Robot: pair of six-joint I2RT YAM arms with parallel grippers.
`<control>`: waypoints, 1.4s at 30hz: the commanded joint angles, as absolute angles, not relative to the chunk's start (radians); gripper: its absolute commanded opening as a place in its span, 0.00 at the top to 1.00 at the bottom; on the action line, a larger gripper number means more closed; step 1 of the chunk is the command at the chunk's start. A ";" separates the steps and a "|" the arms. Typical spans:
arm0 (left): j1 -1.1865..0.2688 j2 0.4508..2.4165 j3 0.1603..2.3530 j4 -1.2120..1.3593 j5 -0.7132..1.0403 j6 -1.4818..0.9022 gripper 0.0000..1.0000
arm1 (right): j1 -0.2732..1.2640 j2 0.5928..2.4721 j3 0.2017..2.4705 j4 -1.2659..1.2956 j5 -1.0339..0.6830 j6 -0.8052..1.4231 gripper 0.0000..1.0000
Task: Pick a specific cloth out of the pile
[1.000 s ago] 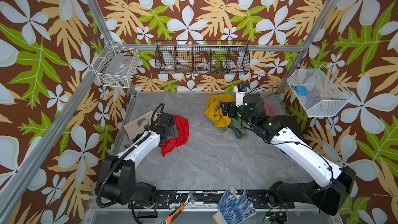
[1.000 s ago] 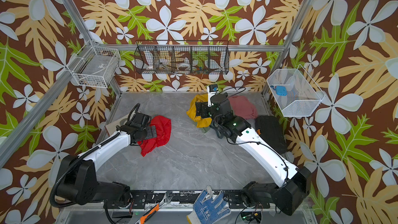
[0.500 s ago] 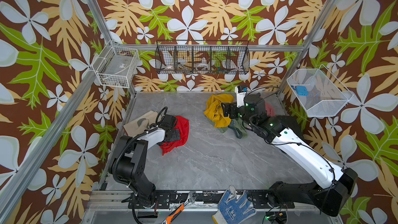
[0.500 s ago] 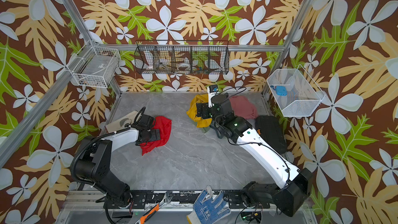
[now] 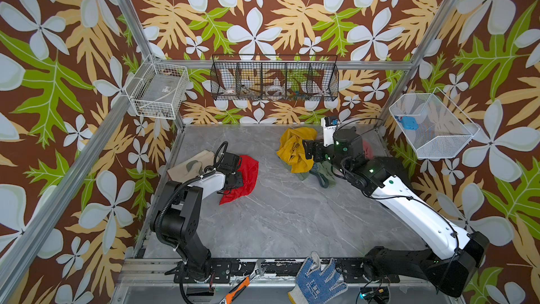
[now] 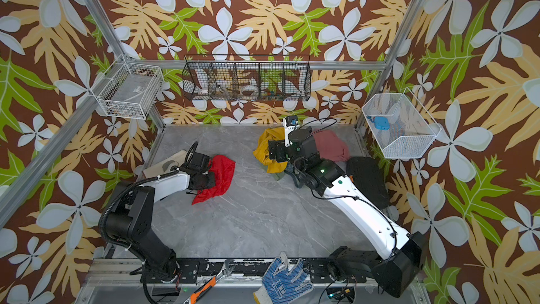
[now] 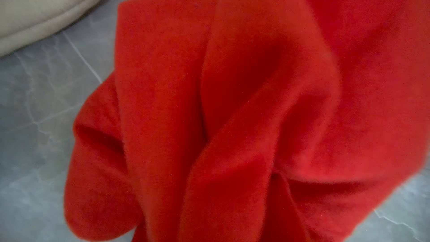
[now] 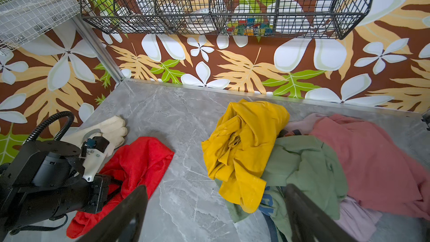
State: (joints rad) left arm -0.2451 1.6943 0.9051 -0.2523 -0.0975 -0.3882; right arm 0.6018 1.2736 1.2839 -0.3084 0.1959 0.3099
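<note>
The thin, bright red cloth [image 5: 247, 176] [image 6: 222, 173] lies crumpled on the grey marble-patterned tabletop [image 5: 277, 214]. It is well apart from the pile [image 8: 309, 164] of soft crumpled cloths, on the pile's left-arm side, and touches none of them. In the pile, a mustard-yellow cloth [image 8: 244, 140] sits on the edge nearest the red cloth. An olive green cloth [image 8: 307, 182] lies under and beside it, and a dusty pink cloth [image 8: 372, 154] lies on the side farthest from the red one.

The left gripper [image 5: 236, 178] is pressed into the side of the red cloth that faces away from the pile. In the left wrist view red folds fill nearly the whole frame and no finger shows. The fabric seems gathered toward the gripper, but the tips are buried, so I cannot tell whether they are clamped on it.

The right gripper [image 8: 215, 188] hovers high above the pile. Its two dark fingers [image 8: 130, 213] are spread wide with nothing held between them.

A cream padded mitt [image 5: 190, 166] lies farther from the pile than the red cloth does. It is just beside that cloth, with a strip of bare tabletop between them.
</note>
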 commanded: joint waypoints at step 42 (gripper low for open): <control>-0.183 2.126 1.566 -0.400 -0.103 -0.497 1.00 | 0.586 1.090 1.149 -0.352 0.369 0.319 0.08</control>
State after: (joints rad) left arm -0.1921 2.1418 1.5757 -0.3950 -0.0757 -0.4763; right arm 0.5915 1.1042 1.1599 -0.3500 0.3367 0.3145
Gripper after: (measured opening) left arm 0.249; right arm 0.916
